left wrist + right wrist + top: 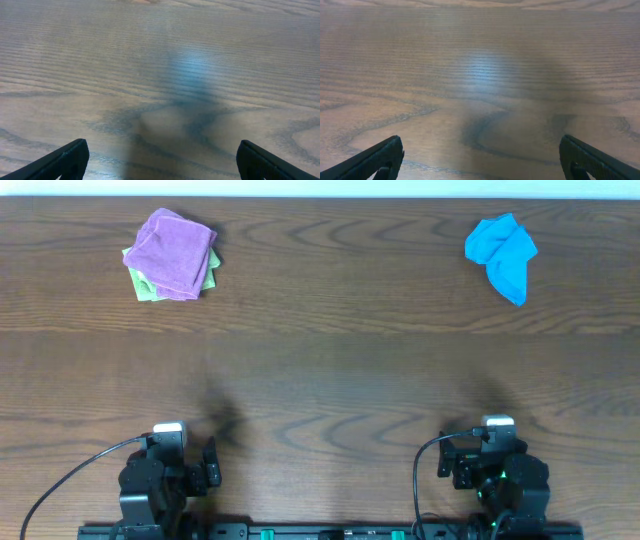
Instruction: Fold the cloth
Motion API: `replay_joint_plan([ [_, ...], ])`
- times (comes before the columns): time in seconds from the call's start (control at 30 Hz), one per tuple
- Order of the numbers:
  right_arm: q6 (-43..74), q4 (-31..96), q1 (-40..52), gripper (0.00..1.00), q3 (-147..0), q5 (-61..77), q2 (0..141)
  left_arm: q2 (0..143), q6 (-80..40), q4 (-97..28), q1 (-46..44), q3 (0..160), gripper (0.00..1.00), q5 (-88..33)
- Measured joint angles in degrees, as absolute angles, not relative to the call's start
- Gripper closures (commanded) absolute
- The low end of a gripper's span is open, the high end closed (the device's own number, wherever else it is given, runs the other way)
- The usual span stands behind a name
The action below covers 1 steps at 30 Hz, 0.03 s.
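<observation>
A crumpled blue cloth [502, 253] lies at the far right of the wooden table. A folded purple cloth [172, 250] rests on a green cloth [147, 285] at the far left. My left gripper [162, 160] sits at the near left edge, open and empty, with only bare wood between its fingers. My right gripper [480, 159] sits at the near right edge, open and empty too. Both grippers are far from every cloth. No cloth shows in either wrist view.
The wooden table [330, 370] spans the whole overhead view. The left arm base [160, 480] and the right arm base [495, 475] stand at the near edge, with cables trailing beside them.
</observation>
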State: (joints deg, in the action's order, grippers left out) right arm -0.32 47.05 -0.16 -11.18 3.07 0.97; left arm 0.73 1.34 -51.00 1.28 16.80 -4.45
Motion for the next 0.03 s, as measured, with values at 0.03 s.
replay_joint_plan([
  [0.03, -0.3, 47.0, -0.2, 0.01, -11.2, 3.1, 1.0, 0.7, 1.3, -51.0, 1.3, 16.8, 0.05, -4.4],
])
